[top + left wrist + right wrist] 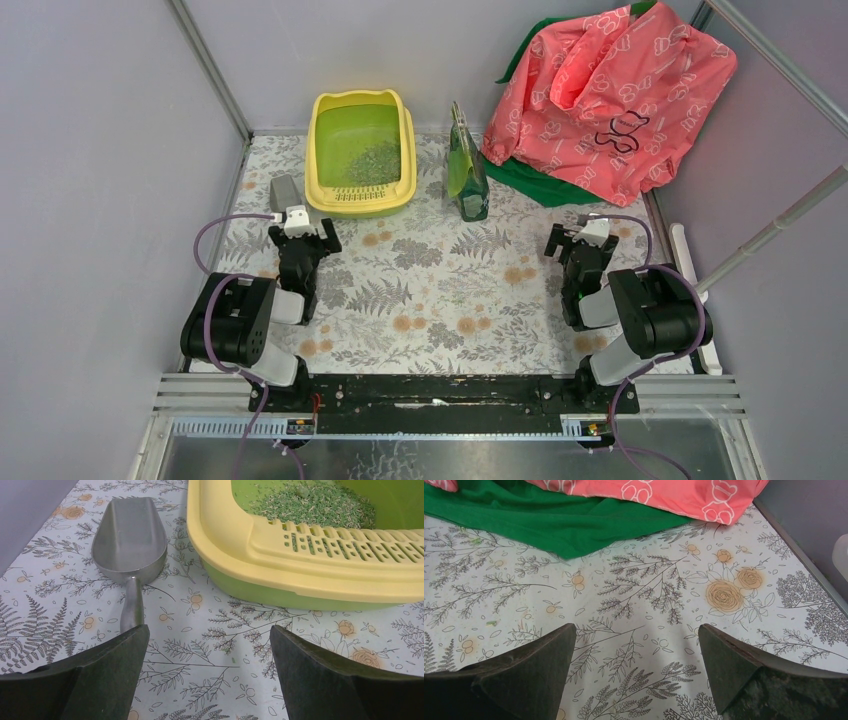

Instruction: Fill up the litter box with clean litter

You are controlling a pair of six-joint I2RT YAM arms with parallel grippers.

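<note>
here, the left gripper [207, 635] is released. its two dark fingers [107, 672] are spread wide and only the floral table cover [210, 615] shows between them. just ahead of the left finger lies a metal scoop [129, 540], flat on the cover with its bowl up. its handle points back toward the gripper, and the handle's end slips behind the fingertip, so i cannot tell whether they touch.

just to the right of the scoop sits the litter box [320, 575], in the far left part of the table close to the back wall. its yellow rim is up and its slotted lip is at the near end, facing the left gripper. the clean litter [315, 502] lies inside it as a grainy patch on the green floor. in the top view the patch sits toward the near right of the tray, and the far part of the floor is bare green.

right of the box, near it but apart, a glossy green bag [466, 170] stands upright.

the right gripper [636, 632] is likewise released, fingers wide apart over bare cover. beyond it a green cloth [549, 522] is spread on the table. a pink bear-printed sheet [664, 492] is heaped over the cloth in the far right corner.
</note>
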